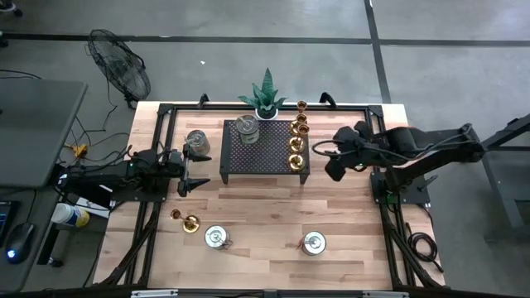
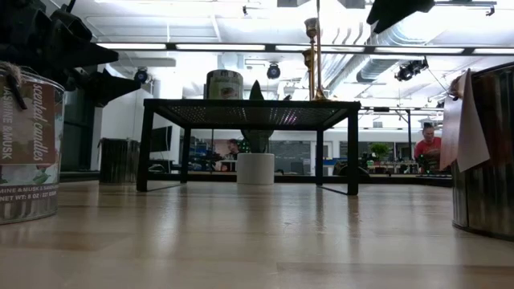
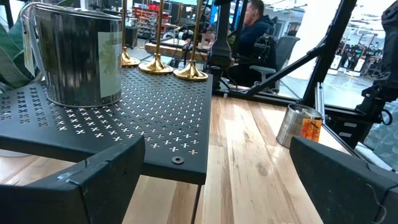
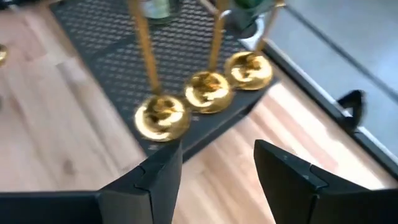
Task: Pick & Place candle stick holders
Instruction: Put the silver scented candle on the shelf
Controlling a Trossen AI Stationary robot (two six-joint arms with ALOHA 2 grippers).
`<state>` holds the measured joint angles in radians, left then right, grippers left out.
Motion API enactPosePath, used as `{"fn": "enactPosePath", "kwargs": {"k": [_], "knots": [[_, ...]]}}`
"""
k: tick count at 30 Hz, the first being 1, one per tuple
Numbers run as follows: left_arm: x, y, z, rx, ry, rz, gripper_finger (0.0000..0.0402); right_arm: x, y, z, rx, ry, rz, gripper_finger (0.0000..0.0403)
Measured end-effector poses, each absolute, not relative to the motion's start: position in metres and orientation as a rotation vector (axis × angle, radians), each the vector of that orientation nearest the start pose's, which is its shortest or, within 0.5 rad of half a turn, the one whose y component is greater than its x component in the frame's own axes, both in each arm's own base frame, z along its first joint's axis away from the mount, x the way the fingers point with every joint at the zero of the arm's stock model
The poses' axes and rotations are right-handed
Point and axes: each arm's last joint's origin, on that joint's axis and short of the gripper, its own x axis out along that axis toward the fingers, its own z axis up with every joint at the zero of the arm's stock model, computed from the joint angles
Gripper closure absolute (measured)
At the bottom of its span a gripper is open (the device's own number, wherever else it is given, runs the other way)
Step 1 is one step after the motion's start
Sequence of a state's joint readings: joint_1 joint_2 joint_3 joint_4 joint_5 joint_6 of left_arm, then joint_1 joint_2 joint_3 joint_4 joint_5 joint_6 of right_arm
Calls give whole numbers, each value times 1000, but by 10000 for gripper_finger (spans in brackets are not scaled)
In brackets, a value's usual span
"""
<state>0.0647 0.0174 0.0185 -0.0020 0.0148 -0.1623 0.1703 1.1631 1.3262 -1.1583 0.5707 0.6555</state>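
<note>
Three brass-gold candle stick holders [image 1: 296, 142] stand on their round bases along the right edge of the black perforated rack [image 1: 263, 153]. A silvery tin [image 1: 247, 126] sits on the rack's far left part. My right gripper [image 4: 217, 168] is open and empty, just right of the rack [image 1: 325, 161], facing the three brass bases [image 4: 205, 90]. My left gripper [image 3: 205, 186] is open and empty at the rack's left side [image 1: 192, 172], beside a silvery tin [image 1: 197, 142]. A brass holder [image 1: 187, 221] stands on the table.
Two more silvery tins [image 1: 216, 237] [image 1: 314, 242] stand near the table's near edge; they fill the sides of the low view [image 2: 28, 144] [image 2: 486, 152]. A spiky green plant in a white pot [image 1: 266, 98] stands behind the rack. People show in the room beyond [image 2: 427, 144].
</note>
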Motion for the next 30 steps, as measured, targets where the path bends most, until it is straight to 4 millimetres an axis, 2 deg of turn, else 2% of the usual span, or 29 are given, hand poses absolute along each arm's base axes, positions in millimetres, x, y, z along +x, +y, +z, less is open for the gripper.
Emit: {"fn": "enactPosePath", "kwargs": {"k": [7,10,18,25,30], "knots": [[97,6,168,-162,-4,50,9,180,19,372,176,700,-694,210],[97,6,168,-162,-3,50,9,172,20,357,188,657,-674,210],[97,6,168,-163,-3,50,9,154,22,305,322,596,-464,210],[98,6,168,-162,-3,50,9,141,20,279,368,550,-401,210],[97,6,168,-162,-3,50,9,139,21,262,396,551,-367,210]]}}
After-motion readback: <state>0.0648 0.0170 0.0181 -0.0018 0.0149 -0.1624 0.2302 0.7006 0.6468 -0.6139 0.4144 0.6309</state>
